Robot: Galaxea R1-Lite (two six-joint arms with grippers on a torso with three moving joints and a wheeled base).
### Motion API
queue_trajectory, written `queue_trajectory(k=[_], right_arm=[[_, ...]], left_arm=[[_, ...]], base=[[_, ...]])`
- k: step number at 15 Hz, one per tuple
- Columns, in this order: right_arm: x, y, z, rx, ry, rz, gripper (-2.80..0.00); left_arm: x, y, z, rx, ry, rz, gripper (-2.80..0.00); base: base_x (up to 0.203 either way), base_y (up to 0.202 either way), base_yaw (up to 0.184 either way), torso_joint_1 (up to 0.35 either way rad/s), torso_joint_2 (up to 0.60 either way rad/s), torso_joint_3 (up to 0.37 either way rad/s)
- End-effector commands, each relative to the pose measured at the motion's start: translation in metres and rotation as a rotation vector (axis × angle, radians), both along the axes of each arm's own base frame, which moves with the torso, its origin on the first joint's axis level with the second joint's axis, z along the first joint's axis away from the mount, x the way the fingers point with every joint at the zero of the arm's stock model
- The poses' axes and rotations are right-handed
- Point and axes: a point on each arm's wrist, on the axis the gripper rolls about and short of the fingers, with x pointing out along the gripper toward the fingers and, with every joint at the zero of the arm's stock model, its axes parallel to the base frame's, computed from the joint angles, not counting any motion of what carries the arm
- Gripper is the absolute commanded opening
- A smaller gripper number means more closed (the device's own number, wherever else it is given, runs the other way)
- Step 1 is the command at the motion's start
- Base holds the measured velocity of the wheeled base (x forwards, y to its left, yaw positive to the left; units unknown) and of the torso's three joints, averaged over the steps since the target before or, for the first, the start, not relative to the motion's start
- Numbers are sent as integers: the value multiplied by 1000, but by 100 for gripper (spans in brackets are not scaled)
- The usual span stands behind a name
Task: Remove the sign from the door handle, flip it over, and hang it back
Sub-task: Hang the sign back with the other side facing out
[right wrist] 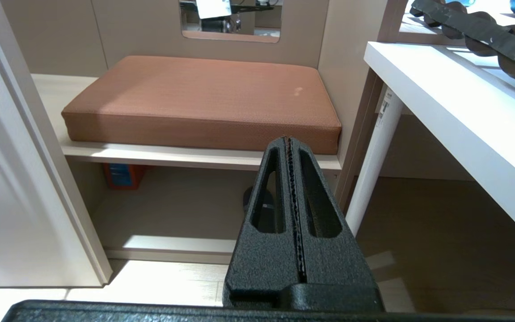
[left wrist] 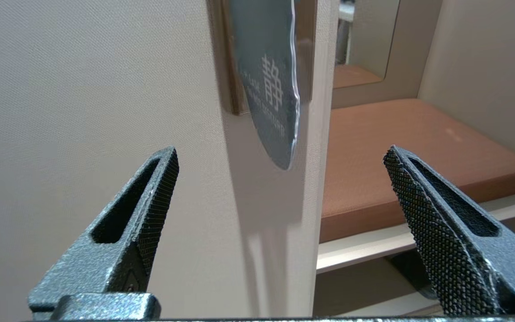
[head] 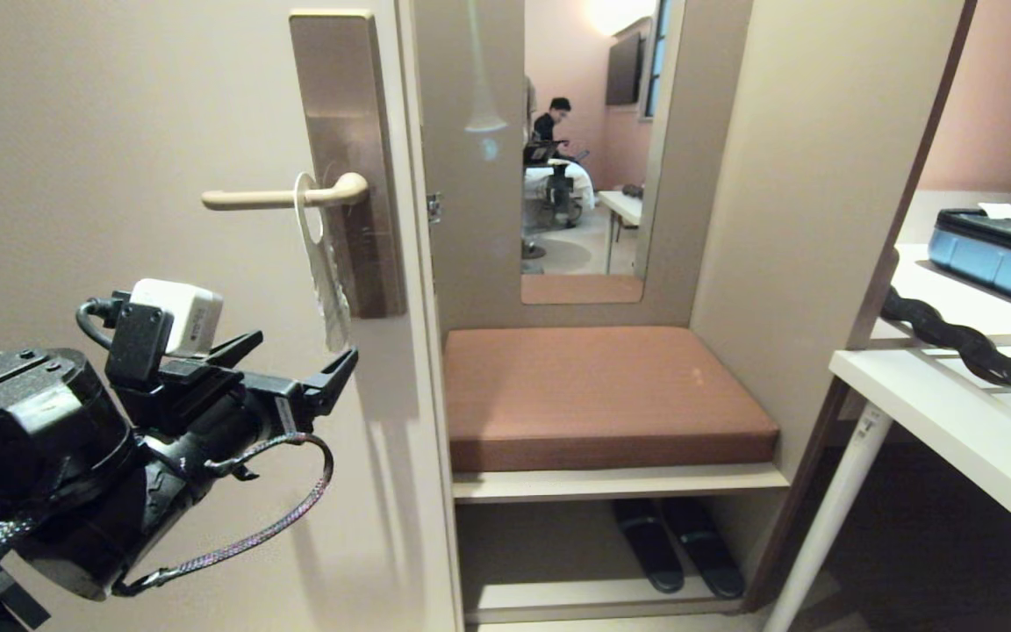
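Cream door (head: 119,132) fills the left half of the head view. To its right, a recessed nook with a brown cushion (head: 598,391) on a shelf, a mirror (head: 589,149) above it, dark slippers (head: 677,544) on the lower shelf. In the mirror, a seated person is reflected, far back in the room. White tabletop (head: 953,421) at far right carries a blue case (head: 1001,254) and a black twisted strap (head: 979,351).

Tall bronze plate (head: 347,158) on the door near its edge. The door handle (head: 282,197), a beige lever, juts level from the plate toward the left.

The sign (head: 323,263) hangs on the lever by its hole, close to the plate, seen nearly edge-on. Left wrist view shows its blue-grey face (left wrist: 266,80) with pale lettering, lower tip free.

Left end effector (head: 295,364) sits low at left, just below the sign's bottom end, fingers (left wrist: 150,210) spread wide, nothing between them, clear of the sign.

Right end effector (right wrist: 289,179) is pressed fully together and empty, pointing at the cushion shelf and floor.
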Motion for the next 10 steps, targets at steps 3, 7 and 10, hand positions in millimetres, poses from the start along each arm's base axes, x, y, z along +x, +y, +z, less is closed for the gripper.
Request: queue_trajectory(k=[3, 7, 10], right_arm=[[0, 0, 0, 0, 0, 1, -280], [0, 0, 0, 0, 0, 1, -280], [0, 0, 0, 0, 0, 1, -280]], left_arm=[[-7, 3, 7, -13, -35, -6, 0], [-7, 3, 9, -20, -50, -7, -280], [-9, 4, 11, -25, -63, -6, -280]], base=[[0, 0, 0, 0, 0, 0], [0, 0, 0, 0, 0, 0], [0, 0, 0, 0, 0, 0]])
